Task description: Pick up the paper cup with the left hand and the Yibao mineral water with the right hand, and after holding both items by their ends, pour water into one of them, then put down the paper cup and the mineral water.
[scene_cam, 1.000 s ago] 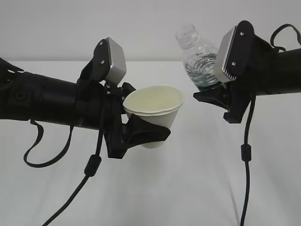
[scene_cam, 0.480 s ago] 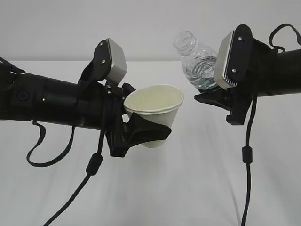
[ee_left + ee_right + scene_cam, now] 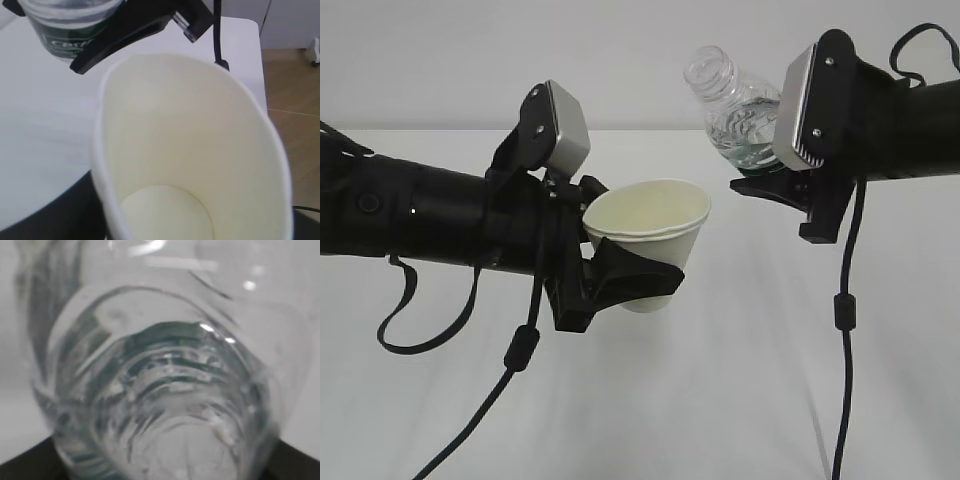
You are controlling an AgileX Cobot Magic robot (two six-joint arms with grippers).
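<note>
Your left pincer (image 3: pixel 620 275), black and two-fingered, is clamped partway closed around the lower body of the small white tapered paper cup (image 3: pixel 650 240), holding it clear above the white worktop (image 3: pixel 740 400) with its mouth tipped toward the camera. Your right pincer (image 3: pixel 775 185) grips the small clear ribbed plastic bottle of Yibao mineral water (image 3: pixel 740 115) near its dark green label band, also aloft, the uncapped neck leaning up and to the left toward the cup.

Both pick-ups look done: each item is held off the surface, the cup on the left, the bottle up and to its right. The pour appears to be only starting. The bottle mouth sits above the cup's rim level but off to the side, not over the opening, and no stream shows. In the left wrist view the cup's cream-coloured inside (image 3: pixel 190 150) looks dry and empty. In the right wrist view water sits low in the bottle (image 3: pixel 165 390).

What you have left, by this reading: bring the neck over the cup, tip further, pour, then set both down.
</note>
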